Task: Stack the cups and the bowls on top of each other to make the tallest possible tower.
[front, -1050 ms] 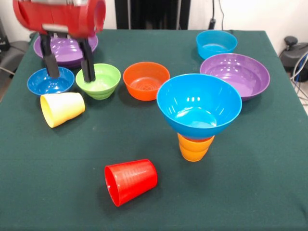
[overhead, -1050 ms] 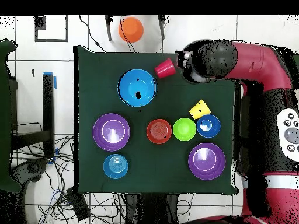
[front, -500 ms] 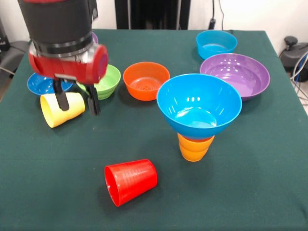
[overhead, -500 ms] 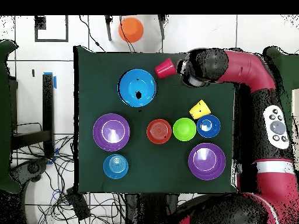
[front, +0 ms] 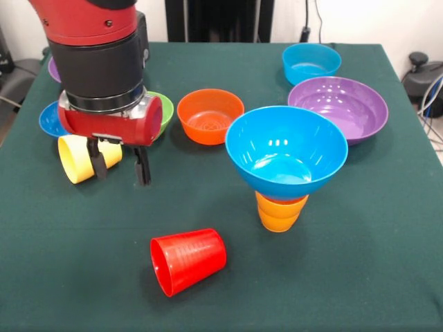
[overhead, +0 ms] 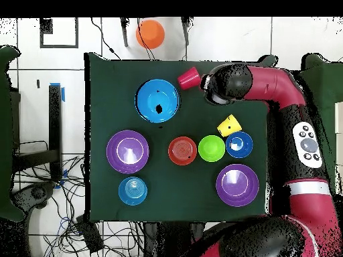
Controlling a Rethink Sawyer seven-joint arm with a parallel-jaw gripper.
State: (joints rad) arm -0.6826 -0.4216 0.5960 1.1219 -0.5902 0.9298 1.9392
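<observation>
**Gripper low over the green table, beside the fallen yellow cup**

A dark green cloth covers the table point(front: 228, 290), with a white floor and loose cables around it in the overhead view. The gripper point(front: 119, 164) hangs low over the cloth, its two black fingers point(front: 142, 168) spread apart and holding nothing. One finger stands in front of the yellow cup point(front: 79, 158), which lies on its side with its mouth turned away from the gripper; the other finger stands clear of it over bare cloth.

The arm's thick red and black wrist point(front: 104, 76) blocks much of what lies behind the gripper: only slivers of the dark blue bowl point(front: 47, 119), the green bowl point(front: 163, 111) and one purple bowl point(front: 52, 68) show past it. Next along that row, clear of the arm, sits the orange bowl point(front: 210, 115).

On the nearer side of the gripper, well apart, the red cup point(front: 187, 260) lies on its side. Off to the side past the orange bowl stands the tower point(front: 285, 166): the large blue bowl point(front: 285, 150) sits upright on the orange cup point(front: 279, 213). Behind the tower are the second purple bowl point(front: 339, 106) and the cyan bowl point(front: 311, 62).

In the overhead view an orange object point(overhead: 150, 33) sits on the floor off the table.
</observation>
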